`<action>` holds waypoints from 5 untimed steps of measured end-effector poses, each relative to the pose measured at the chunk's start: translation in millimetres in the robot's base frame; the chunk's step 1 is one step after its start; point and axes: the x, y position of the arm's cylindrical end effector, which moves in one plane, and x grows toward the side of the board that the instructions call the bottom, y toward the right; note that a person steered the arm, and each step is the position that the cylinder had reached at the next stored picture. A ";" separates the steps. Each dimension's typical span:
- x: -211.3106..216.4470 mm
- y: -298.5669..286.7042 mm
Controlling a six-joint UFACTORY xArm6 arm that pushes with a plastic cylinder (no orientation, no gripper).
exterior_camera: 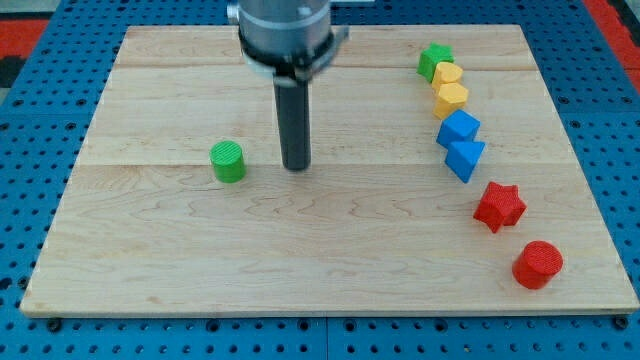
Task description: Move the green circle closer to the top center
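The green circle [228, 161] is a short green cylinder standing on the wooden board [200, 250], left of the middle. My tip [296, 166] rests on the board just to the right of the green circle, with a small gap between them. The dark rod rises from the tip to the arm's grey end at the view's top centre.
Along the view's right side runs a curved row of blocks: a green block [434, 60], two yellow blocks [447, 76] [451, 98], a blue block [458, 127], a blue triangle [465, 158], a red star [499, 206] and a red circle [538, 264]. A blue pegboard surrounds the board.
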 end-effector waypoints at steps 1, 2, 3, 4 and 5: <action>8.9 -93.4; -11.5 -160.2; -20.1 -172.2; 1.2 -117.4; 7.8 -85.3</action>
